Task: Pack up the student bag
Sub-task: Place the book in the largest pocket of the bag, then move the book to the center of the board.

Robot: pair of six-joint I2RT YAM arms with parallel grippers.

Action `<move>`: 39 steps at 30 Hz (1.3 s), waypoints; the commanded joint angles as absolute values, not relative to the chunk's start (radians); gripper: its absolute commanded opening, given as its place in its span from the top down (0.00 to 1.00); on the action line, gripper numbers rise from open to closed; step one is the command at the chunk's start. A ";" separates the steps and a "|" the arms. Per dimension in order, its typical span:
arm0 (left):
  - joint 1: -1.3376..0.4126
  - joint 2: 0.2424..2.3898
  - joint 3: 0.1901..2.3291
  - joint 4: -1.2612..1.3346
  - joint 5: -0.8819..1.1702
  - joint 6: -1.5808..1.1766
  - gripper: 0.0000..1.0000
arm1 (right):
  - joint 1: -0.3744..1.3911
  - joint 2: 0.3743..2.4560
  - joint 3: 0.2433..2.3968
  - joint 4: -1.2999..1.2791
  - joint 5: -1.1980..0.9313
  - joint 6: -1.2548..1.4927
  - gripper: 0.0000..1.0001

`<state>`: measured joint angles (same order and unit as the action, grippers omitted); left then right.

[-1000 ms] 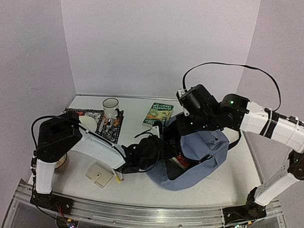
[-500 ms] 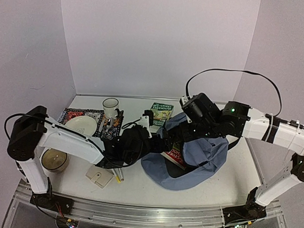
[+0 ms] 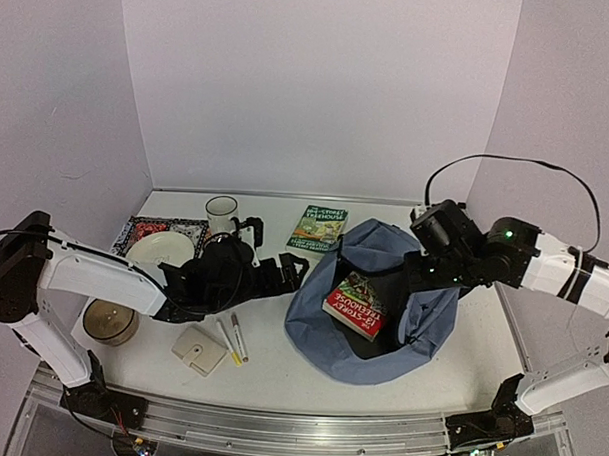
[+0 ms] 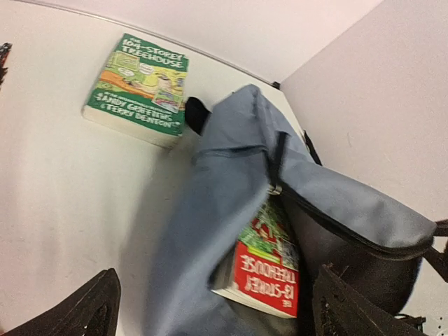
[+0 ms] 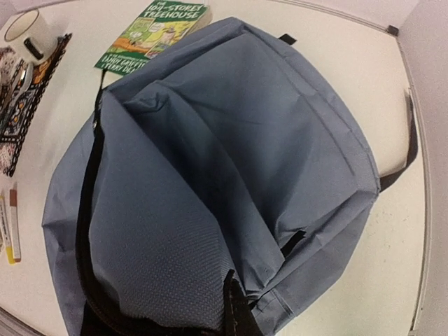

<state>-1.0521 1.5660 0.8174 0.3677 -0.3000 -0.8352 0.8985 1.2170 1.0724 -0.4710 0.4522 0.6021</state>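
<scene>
White table (image 3: 279, 372), top view: bag (image 3: 421, 322) lies open right of centre with a red book (image 3: 356, 308) inside; left claw (image 3: 295, 270) sits just left of its mouth, spread, empty. Left wrist: fingers (image 4: 94, 308) wide apart, bag straight ahead. Right wrist: right claw (image 5: 234, 311) pressed together, pinching bag fabric.

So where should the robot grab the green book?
The green book lies flat, cover up, its thick near short edge facing the open left gripper. Probably pinch that edge toward the left corner, coming in low from the front-left. The bag crowds the right corner.
</scene>
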 commanded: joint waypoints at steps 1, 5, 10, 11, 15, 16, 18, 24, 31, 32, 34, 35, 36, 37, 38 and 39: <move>-0.994 1.509 0.806 0.322 -0.217 -0.870 0.04 | 0.850 1.113 1.075 -0.598 0.515 0.635 1.00; -0.941 1.529 0.846 0.267 -0.183 -0.854 0.05 | 0.841 1.127 1.071 -0.571 0.429 0.562 0.96; -0.910 1.579 0.948 0.134 -0.201 -0.799 0.05 | 0.842 1.204 1.034 -0.468 0.208 0.496 0.83; -0.905 1.592 0.968 0.110 -0.205 -0.783 0.06 | 0.842 1.211 1.025 -0.434 0.160 0.484 0.79; -0.869 1.612 1.007 0.074 -0.191 -0.752 0.08 | 0.842 1.243 1.037 -0.348 0.004 0.430 0.57; -0.860 1.616 1.013 0.071 -0.191 -0.742 0.08 | 0.842 1.253 1.052 -0.339 -0.025 0.419 0.53; -0.838 1.640 1.050 0.041 -0.180 -0.720 0.09 | 0.842 1.274 1.093 -0.327 -0.050 0.398 0.46; -0.788 1.750 1.197 -0.022 -0.162 -0.637 0.10 | 0.841 1.357 1.251 -0.313 -0.170 0.337 0.28; -0.755 1.933 1.415 -0.078 -0.179 -0.536 0.10 | 0.841 1.322 1.265 -0.313 -0.270 0.309 0.14; -0.754 1.961 1.443 -0.082 -0.187 -0.517 0.10 | 0.842 1.308 1.252 -0.314 -0.246 0.315 0.12; -0.748 2.027 1.513 -0.091 -0.200 -0.489 0.09 | 0.841 1.282 1.220 -0.314 -0.181 0.330 0.09; -0.746 2.058 1.549 -0.097 -0.205 -0.476 0.09 | 0.842 1.278 1.206 -0.314 -0.139 0.338 0.09; -0.745 2.088 1.593 -0.106 -0.211 -0.465 0.09 | 0.842 1.277 1.194 -0.313 -0.114 0.343 0.08; -0.742 2.115 1.623 -0.113 -0.220 -0.452 0.09 | 0.842 1.280 1.184 -0.311 -0.097 0.348 0.08; -0.741 2.156 1.661 -0.123 -0.232 -0.440 0.09 | 0.842 1.285 1.176 -0.304 -0.075 0.357 0.07; -0.740 2.185 1.701 -0.135 -0.251 -0.431 0.09 | 0.842 1.294 1.170 -0.299 -0.053 0.365 0.07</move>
<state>-0.7496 2.0866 1.5497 -0.0849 -0.1915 -0.5142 0.8413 1.2960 1.2023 -0.3065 -0.1565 0.3390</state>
